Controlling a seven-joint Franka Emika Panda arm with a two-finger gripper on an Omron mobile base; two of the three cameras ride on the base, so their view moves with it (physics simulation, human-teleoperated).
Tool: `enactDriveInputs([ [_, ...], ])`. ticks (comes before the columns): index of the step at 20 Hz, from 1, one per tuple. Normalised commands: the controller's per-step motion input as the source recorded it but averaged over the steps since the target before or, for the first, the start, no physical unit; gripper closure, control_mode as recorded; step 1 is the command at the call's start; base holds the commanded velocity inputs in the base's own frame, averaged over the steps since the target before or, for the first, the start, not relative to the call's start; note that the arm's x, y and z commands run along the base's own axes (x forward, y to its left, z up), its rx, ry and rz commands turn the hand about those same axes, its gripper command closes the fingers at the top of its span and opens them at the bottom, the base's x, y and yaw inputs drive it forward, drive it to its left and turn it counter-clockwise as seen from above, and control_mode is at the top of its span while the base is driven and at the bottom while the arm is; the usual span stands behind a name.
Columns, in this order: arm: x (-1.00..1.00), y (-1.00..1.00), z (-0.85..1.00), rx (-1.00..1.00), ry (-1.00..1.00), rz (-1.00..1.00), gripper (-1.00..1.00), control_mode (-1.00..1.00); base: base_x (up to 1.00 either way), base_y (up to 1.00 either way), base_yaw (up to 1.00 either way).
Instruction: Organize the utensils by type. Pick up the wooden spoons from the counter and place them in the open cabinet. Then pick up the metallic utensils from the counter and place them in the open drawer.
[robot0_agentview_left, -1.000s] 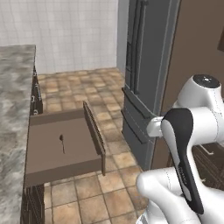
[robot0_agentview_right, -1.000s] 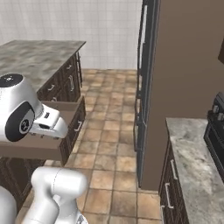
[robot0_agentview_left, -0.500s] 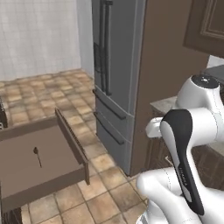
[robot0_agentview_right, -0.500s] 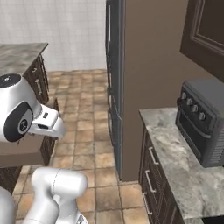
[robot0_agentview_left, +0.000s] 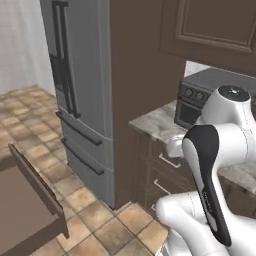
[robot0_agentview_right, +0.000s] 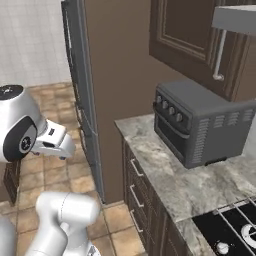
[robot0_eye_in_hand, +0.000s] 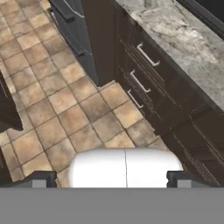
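Hand view has the pincer (robot0_eye_in_hand: 111, 180) spread wide and empty, aimed down at tan floor tiles beside dark lower cabinets. The wide, shallow dark brown open drawer (robot0_agentview_left: 40, 192) sits low and to the left, well apart from the arm. Where the wooden spoons lie I cannot tell. They should be light, stiff and sturdy, best pinched across the mid-handle. The thin metallic utensils look slippery and need a low, careful pinch.

Grey fridge (robot0_agentview_left: 80, 95), toaster oven (robot0_agentview_right: 200, 125)
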Motion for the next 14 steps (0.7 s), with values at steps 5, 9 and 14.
enactDriveInputs([
  [5,0.0,0.0,0.0,0.0,0.0,0.0,-1.0,1.0,-0.3,-0.36,-0.59],
  [9,0.0,0.0,0.0,0.0,0.0,0.0,-1.0,1.0,-0.46,-0.17,-0.64],
  [14,0.0,0.0,0.0,0.0,0.0,0.0,-1.0,1.0,-0.49,-0.1,-0.65],
])
